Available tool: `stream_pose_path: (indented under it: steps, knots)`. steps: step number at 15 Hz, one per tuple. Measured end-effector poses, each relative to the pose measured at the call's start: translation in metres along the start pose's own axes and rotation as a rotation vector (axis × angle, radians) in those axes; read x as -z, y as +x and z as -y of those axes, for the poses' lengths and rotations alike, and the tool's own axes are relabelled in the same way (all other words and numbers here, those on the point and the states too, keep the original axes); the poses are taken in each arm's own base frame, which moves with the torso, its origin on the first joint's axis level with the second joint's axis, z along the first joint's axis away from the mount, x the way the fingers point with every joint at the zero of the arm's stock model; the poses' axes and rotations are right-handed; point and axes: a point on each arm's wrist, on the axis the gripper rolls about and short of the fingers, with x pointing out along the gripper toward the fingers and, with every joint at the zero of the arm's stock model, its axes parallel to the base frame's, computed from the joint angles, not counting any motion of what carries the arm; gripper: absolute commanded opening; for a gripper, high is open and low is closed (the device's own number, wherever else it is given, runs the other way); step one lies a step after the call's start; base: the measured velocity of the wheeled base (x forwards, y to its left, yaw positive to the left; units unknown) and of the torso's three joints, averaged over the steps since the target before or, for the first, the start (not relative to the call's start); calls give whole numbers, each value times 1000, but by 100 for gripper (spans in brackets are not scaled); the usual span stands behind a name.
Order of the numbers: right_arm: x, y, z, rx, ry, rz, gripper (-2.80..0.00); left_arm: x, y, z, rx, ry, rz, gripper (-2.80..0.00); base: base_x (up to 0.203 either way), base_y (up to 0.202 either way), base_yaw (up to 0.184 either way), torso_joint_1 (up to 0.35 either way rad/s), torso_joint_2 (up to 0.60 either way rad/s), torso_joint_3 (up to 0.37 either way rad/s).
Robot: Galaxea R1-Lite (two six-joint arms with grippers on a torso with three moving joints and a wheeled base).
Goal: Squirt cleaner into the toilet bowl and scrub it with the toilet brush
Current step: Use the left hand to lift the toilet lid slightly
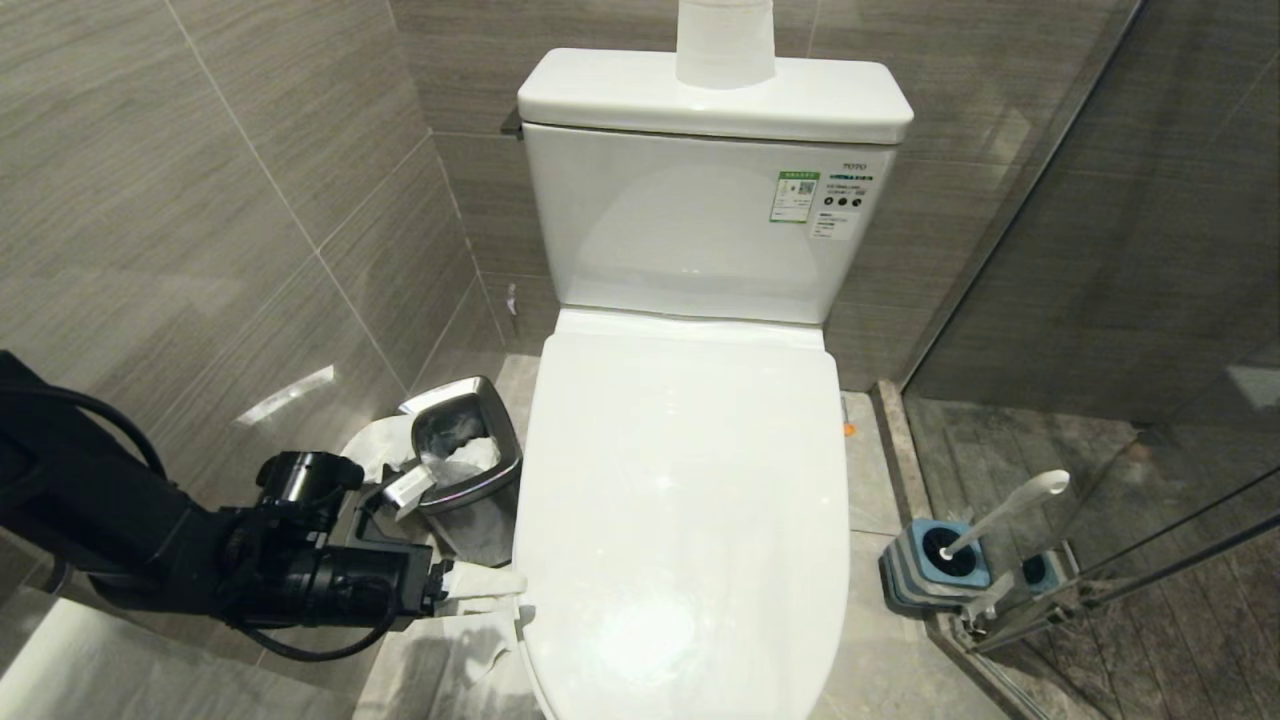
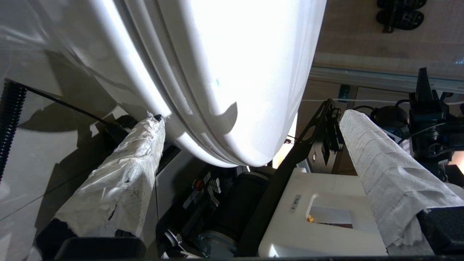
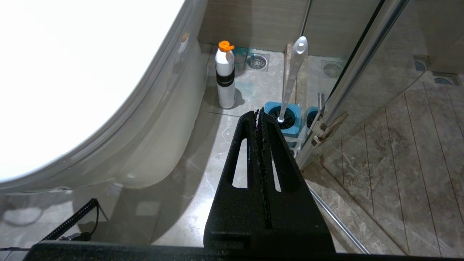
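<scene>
Toilet bowl (image 1: 690,480) — lid down, glossy, prob. slippery; lift at front rim. L pincer (image 1: 490,590) agape beside it. Toilet brush (image 1: 1005,510) — in holder (image 1: 925,570), light, stiff; take handle. R pincer (image 3: 262,116) closed, empty.

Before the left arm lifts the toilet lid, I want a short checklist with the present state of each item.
1. Lid of the toilet bowl down, not yet lifted: ok.
2. Left gripper open, at the lid's left edge: ok.
3. Finger under the lid's edge: cannot tell.
4. Right gripper shut, holding nothing: ok.
5. Toilet brush in its holder, untouched: ok.
6. Cleaner bottle upright on the floor beside the bowl: ok.
</scene>
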Motion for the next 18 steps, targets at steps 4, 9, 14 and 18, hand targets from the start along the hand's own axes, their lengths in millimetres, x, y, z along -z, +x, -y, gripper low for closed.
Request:
stream_pose_path:
  steps: [4,9,14,18]
  knots:
    - [0,0,0,0,0,0,-280,-2,8,3,13,15,-20,0,0,0,0,0,0,0]
    - [0,0,0,0,0,-1,-280,0,17,7,25,26,-48,0,0,0,0,0,0,0]
    - [0,0,0,0,0,0,-280,-4,21,4,3,33,-49,0,0,0,0,0,0,0]
    - [0,0,0,0,0,0,-280,-6,27,3,-8,56,-55,0,0,0,0,0,0,0]
